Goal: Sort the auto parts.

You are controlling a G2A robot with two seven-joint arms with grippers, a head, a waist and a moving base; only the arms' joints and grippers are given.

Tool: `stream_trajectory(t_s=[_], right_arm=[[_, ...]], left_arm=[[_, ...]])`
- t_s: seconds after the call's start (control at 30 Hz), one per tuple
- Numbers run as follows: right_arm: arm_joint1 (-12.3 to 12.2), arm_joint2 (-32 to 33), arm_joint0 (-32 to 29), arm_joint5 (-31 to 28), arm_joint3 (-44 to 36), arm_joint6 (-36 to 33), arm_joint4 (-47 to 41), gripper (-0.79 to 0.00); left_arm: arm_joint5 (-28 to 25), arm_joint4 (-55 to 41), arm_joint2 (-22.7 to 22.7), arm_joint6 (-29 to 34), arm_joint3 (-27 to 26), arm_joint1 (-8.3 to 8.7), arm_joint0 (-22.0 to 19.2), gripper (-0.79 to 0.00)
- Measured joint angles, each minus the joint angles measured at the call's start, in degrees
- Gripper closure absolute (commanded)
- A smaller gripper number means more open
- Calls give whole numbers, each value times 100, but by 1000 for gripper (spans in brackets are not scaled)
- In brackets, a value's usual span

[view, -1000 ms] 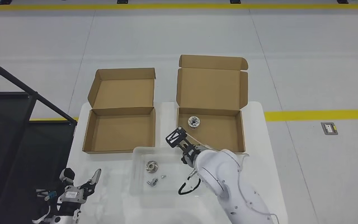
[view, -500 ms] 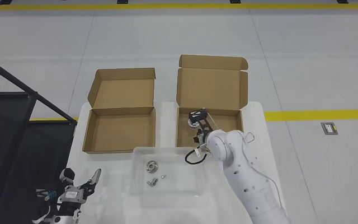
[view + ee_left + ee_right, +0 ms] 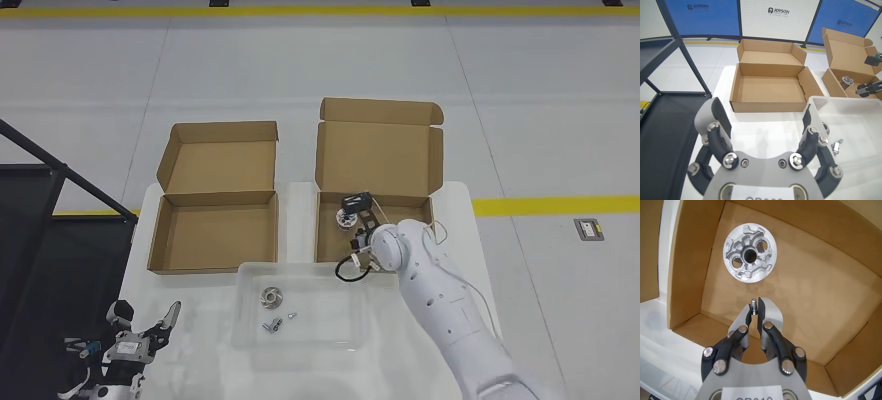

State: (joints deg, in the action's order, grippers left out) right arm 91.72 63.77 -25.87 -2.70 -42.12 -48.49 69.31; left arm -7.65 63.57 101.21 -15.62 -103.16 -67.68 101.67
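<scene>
My right gripper [image 3: 755, 304] is shut on a small threaded bolt [image 3: 754, 310] and hangs over the right cardboard box [image 3: 810, 298], well above its floor. A round cast metal hub [image 3: 749, 255] stands upright on the box floor just beyond the fingertips. In the top view the right gripper [image 3: 356, 241] is over that box's near left part. The clear plastic tray [image 3: 340, 330] holds a metal hub [image 3: 271, 296] and two small fasteners [image 3: 271, 325]. My left gripper [image 3: 761, 117] is open with nothing in it, raised at the table's near left corner [image 3: 140, 335].
The left cardboard box [image 3: 215, 232] stands open with nothing in it. A black metal rack [image 3: 662, 106] is close on the left of the table. A small bracket piece [image 3: 836, 146] lies in the tray [image 3: 851, 113] near the left fingers.
My right arm has swung from over the tray to over the right box with the bolt in its fingers. The left arm has not moved.
</scene>
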Motion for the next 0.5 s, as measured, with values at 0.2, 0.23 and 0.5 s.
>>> stream_trajectory(t_s=[0.2,0.23,0.5], right_arm=[[69,-67,344,-276,715,182,-220,0],[84,-85,401,-304,842,207,-244,0],[176,-199,675,-212,1464,375,-320,-142]], left_arm=[[0,0,0,0,0,0,0,-785],[0,0,0,0,0,0,0,-785],[0,0,0,0,0,0,0,-785]])
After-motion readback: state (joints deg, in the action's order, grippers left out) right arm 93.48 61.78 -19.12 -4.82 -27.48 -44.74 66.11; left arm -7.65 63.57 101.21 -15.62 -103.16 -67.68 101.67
